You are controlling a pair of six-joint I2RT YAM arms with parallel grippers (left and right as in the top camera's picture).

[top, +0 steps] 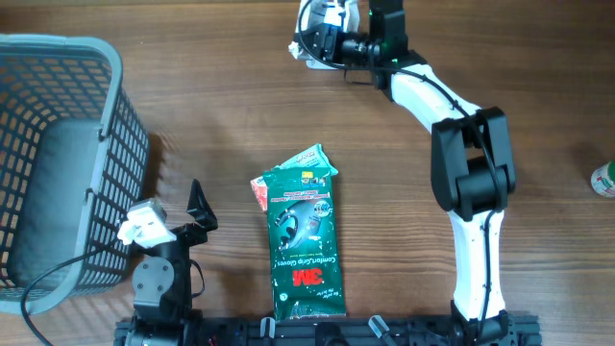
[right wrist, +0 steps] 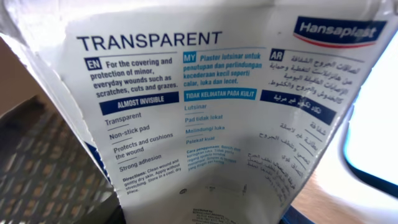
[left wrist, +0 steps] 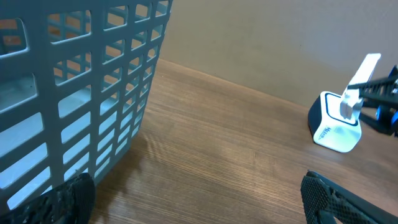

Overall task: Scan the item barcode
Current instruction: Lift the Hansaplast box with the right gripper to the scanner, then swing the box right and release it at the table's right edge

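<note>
A white Hansaplast plaster pack (right wrist: 205, 106) fills the right wrist view, printed side facing the camera. My right gripper (right wrist: 205, 208) is part open around its lower part, and one grey ribbed finger (right wrist: 37, 168) shows at the left. From overhead, the right gripper (top: 338, 40) holds the pack (top: 330, 12) at the far edge of the table, just over the white and blue scanner (left wrist: 334, 127). No barcode shows in any view. My left gripper (left wrist: 199, 202) stands wide open over bare wood near the front left (top: 175, 216), with nothing between its fingers.
A grey plastic basket (top: 58, 154) stands at the left, close to the left gripper, and its wall (left wrist: 81, 93) fills the left of the left wrist view. A green 3M gloves pack (top: 303, 235) lies flat at the front centre. A small bottle (top: 603, 180) sits at the right edge.
</note>
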